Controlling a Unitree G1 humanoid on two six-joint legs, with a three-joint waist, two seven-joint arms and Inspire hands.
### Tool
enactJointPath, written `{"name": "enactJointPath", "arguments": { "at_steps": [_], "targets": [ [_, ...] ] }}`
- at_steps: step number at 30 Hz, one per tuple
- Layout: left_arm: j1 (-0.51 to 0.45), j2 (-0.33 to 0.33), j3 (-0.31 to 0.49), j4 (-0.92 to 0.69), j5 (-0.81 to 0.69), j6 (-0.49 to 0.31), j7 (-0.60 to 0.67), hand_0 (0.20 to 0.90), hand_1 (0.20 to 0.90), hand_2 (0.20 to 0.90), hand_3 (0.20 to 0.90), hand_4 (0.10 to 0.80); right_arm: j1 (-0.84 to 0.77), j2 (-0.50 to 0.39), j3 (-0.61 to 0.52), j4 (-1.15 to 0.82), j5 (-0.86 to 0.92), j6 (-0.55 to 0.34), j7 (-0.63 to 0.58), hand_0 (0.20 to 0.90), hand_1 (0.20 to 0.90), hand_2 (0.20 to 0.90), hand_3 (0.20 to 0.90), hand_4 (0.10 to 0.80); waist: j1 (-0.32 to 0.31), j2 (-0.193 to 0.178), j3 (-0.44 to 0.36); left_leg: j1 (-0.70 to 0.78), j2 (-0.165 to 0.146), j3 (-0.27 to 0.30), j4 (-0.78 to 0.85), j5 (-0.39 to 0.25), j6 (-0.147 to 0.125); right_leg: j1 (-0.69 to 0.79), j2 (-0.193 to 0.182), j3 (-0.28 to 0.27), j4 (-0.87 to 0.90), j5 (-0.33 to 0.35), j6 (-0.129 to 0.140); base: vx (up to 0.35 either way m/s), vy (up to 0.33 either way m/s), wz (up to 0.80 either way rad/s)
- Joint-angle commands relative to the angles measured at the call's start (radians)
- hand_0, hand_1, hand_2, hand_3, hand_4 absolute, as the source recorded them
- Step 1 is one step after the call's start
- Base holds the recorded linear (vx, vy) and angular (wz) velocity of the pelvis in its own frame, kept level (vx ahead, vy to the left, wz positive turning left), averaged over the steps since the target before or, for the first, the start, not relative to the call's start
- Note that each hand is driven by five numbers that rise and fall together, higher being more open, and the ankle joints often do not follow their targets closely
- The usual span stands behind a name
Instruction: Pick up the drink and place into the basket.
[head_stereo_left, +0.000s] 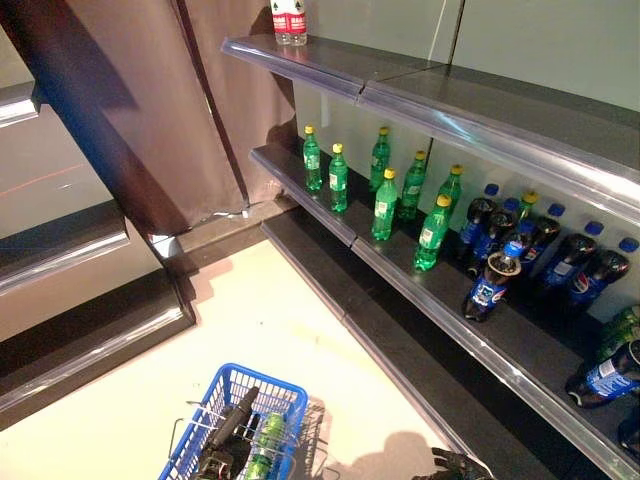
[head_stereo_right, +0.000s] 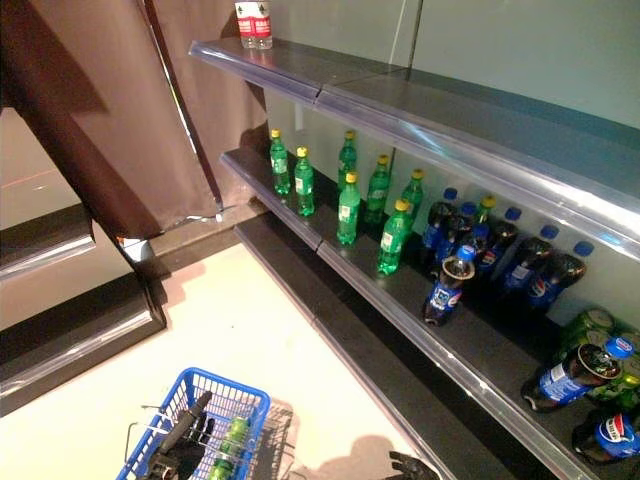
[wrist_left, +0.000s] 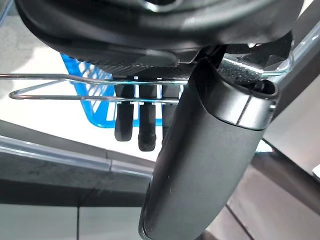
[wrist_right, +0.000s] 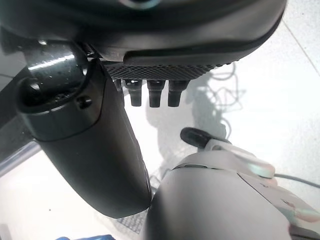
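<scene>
One green bottle (head_stereo_left: 266, 443) with a green label lies inside the blue basket (head_stereo_left: 275, 388) on the floor, so placing looks done; left hand (head_stereo_left: 228, 432) has its fingers (wrist_left: 146, 126) curled round the basket's wire handle (wrist_left: 60, 96); right hand (head_stereo_left: 452, 466) hangs low, fingers (wrist_right: 154, 95) relaxed, empty.

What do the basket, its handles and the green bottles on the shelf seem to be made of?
Basket: probably plastic, a bright blue moulded grid with an even, slightly shiny look. Handles: likely bare metal wire, thin, grey and gleaming. Green bottles: apparently clear-tinted plastic, glossy and see-through, with yellow screw caps and paper or film labels.
</scene>
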Motion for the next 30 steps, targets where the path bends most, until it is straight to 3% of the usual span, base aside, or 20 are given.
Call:
{"name": "enactJointPath", "arguments": {
  "at_steps": [1,13,21,30],
  "targets": [
    [-0.134,0.053,0.078,-0.151,-0.029,-0.125,-0.095,0.3,0.3,0.3,0.2,0.1,-0.029,-0.029,0.02,0.024,-0.014,-0.06,0.004,0.9,0.9,0.9,0.9,0.8,0.021,0.006,-0.053,-0.025,-0.053,0.099,0.044,-0.099,-0.006,0.012,0.01,0.04,0.049,-0.106,0.029,0.0,0.0,0.0],
    [-0.124,0.06,0.069,-0.158,-0.028,-0.121,-0.087,0.3,0.3,0.3,0.2,0.1,-0.087,-0.044,0.037,-0.071,0.056,-0.125,0.001,0.9,0.9,0.9,0.9,0.8,0.05,-0.004,-0.046,-0.025,-0.063,0.082,0.053,-0.101,0.001,0.02,-0.006,0.021,0.059,-0.105,0.029,0.014,0.026,0.0],
    [-0.105,0.075,0.068,-0.152,-0.03,-0.115,-0.098,0.3,0.3,0.3,0.2,0.1,-0.128,-0.058,0.086,-0.315,0.066,-0.178,-0.013,0.9,0.9,0.9,0.9,0.8,0.069,-0.015,-0.036,-0.027,-0.08,0.055,0.058,-0.103,0.014,0.015,-0.025,0.014,0.073,-0.102,0.036,0.029,0.076,0.06],
    [-0.092,0.088,0.091,-0.193,-0.017,-0.096,-0.087,0.3,0.3,0.3,0.2,0.1,-0.111,-0.052,0.103,-0.595,0.139,-0.169,-0.045,0.9,0.9,0.9,0.9,0.8,0.079,-0.03,-0.003,-0.079,-0.104,0.034,0.157,-0.13,0.055,-0.067,-0.09,0.016,0.238,-0.109,0.061,0.022,0.116,0.16]
  ]
}}
